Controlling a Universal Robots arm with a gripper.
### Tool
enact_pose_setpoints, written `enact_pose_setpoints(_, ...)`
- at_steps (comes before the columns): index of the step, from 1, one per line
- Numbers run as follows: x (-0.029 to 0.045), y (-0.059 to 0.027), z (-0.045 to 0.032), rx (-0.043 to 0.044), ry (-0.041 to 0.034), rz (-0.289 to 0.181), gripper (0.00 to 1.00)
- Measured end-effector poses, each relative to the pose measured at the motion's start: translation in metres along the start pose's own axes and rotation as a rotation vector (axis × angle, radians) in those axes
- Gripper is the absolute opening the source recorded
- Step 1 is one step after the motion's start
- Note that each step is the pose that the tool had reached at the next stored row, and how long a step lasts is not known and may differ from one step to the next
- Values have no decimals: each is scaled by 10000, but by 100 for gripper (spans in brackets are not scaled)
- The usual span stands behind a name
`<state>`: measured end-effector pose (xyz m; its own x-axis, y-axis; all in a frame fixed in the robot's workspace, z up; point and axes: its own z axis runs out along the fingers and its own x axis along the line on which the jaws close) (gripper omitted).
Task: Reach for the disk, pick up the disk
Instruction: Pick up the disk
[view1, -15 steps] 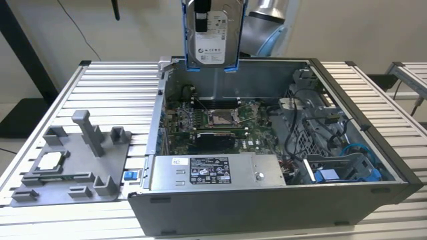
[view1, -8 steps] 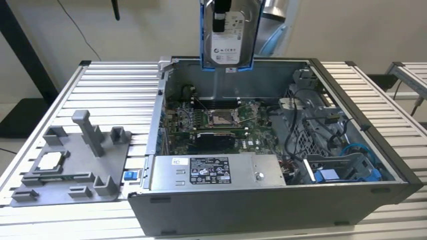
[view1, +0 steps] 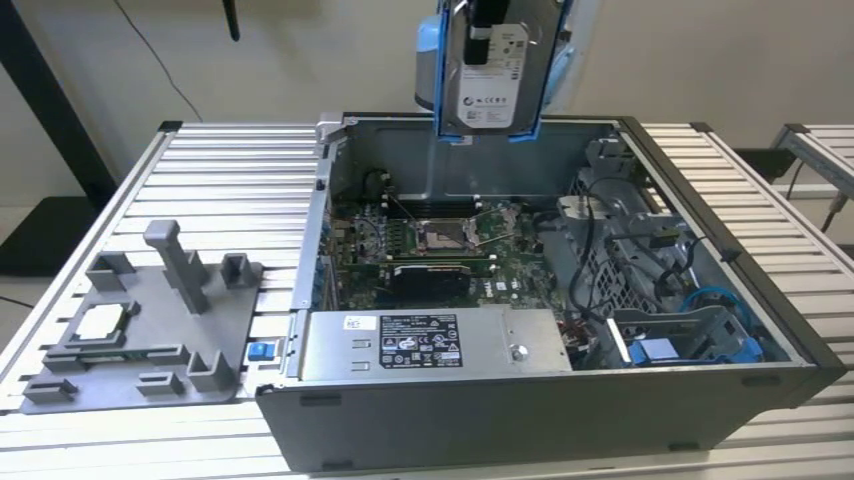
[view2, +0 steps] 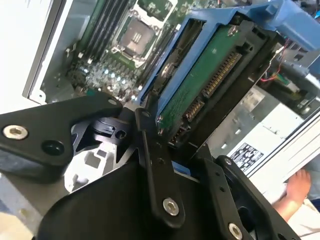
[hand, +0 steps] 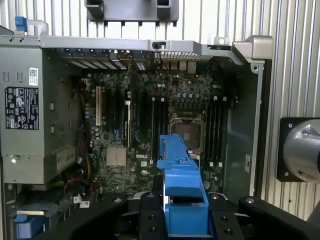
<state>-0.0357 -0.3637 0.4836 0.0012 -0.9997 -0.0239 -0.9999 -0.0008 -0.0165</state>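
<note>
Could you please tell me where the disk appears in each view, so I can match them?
Exterior view: the disk is at the top centre, above the open computer case.
Second wrist view: the disk shows its green circuit board side, CPU socket beyond.
First wrist view: the disk is edge-on, blue bracket facing, CPU socket beyond.
Shared landmark: the CPU socket.

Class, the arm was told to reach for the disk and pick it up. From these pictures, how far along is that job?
Done: the reach and the grasp. In the first wrist view the gripper is shut on the disk, fingers on either side of its blue bracket. In hand: the disk hangs upright above the open computer case in the exterior view. Left: nothing that shows.
</note>
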Motion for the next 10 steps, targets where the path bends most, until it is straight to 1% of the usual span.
enact_pose_setpoints(10,0,-455,7,-17,1,0,0)
